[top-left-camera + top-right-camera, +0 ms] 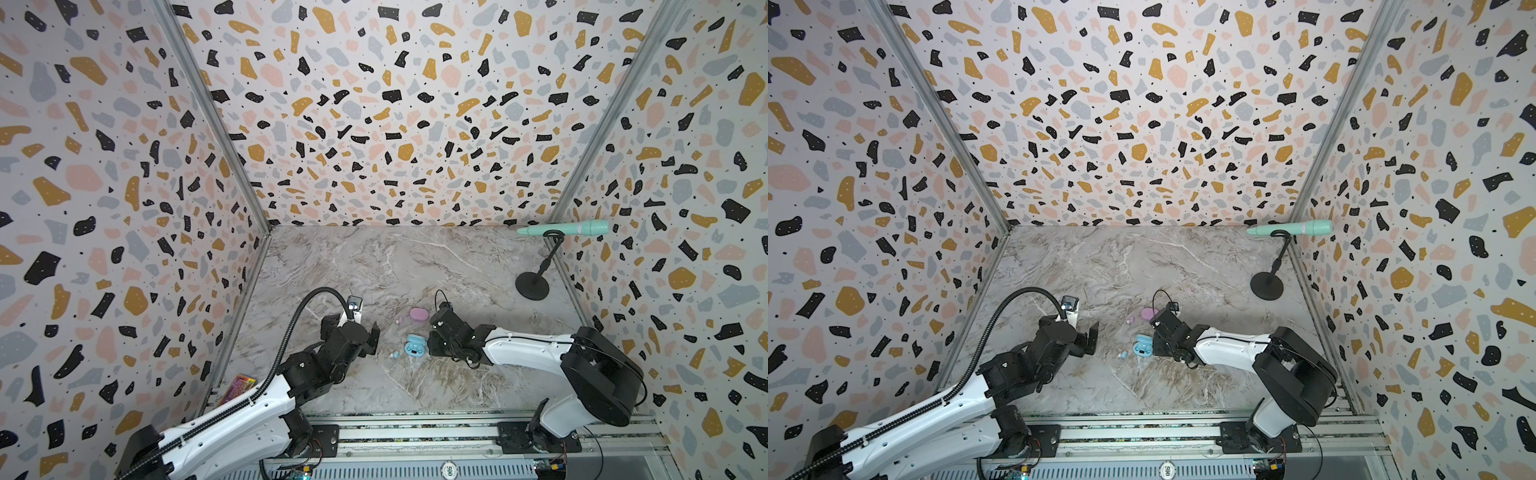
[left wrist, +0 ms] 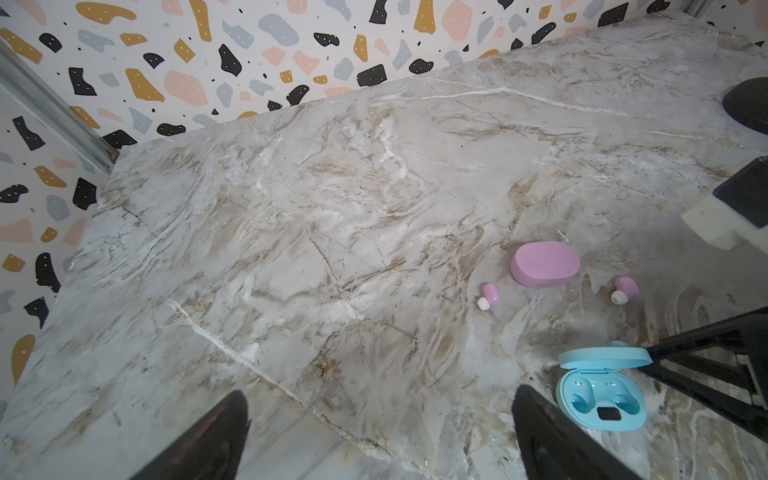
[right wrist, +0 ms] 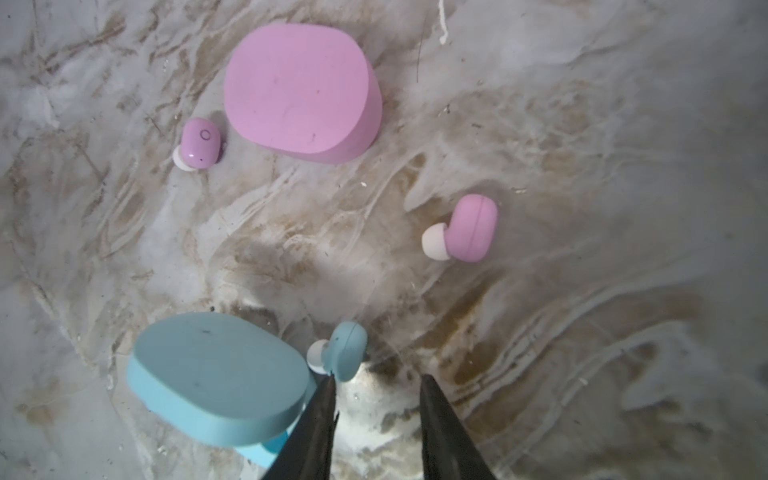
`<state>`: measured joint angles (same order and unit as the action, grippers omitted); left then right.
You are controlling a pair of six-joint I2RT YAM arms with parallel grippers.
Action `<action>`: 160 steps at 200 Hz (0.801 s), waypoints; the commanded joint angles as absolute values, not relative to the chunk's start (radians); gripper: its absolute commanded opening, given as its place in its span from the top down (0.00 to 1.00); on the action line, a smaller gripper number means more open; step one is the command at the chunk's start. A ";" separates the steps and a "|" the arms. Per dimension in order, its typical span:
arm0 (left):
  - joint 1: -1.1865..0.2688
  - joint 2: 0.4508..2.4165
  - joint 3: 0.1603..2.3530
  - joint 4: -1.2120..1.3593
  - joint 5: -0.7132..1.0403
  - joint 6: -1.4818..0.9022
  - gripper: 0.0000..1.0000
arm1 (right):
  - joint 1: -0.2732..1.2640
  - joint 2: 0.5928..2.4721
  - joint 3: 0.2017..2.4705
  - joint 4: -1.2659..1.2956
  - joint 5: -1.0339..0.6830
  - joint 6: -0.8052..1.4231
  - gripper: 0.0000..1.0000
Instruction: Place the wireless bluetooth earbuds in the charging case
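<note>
The light blue charging case (image 2: 600, 390) lies with its lid up and both sockets empty; both top views show it (image 1: 415, 345) between the arms. One blue earbud (image 3: 343, 351) rests behind the lid, right at a fingertip of my right gripper (image 3: 378, 380), which is open with nothing between its fingers. Another blue earbud (image 1: 394, 354) lies left of the case's front. The pink case (image 3: 299, 91) is closed, with a pink earbud (image 3: 199, 143) on one side and a second pink earbud (image 3: 469, 228) on the other. My left gripper (image 2: 378, 395) hovers wide open left of the blue case.
A teal microphone (image 1: 565, 228) sits on a black stand whose round base (image 1: 532, 286) is at the back right. A colourful flat item (image 1: 239, 386) lies at the front left edge. Patterned walls close in three sides.
</note>
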<state>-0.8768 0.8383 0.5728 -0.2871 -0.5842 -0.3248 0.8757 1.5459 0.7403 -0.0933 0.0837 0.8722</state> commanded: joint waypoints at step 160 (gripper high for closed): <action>-0.871 0.840 0.581 -0.273 -0.578 -0.309 0.00 | 0.857 1.598 0.785 -0.057 0.063 0.904 0.67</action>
<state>-0.8768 0.8383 0.5728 -0.2871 -0.5827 -0.3248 0.8612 1.5917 0.7570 -0.0517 0.0551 0.8967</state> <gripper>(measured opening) 0.995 0.329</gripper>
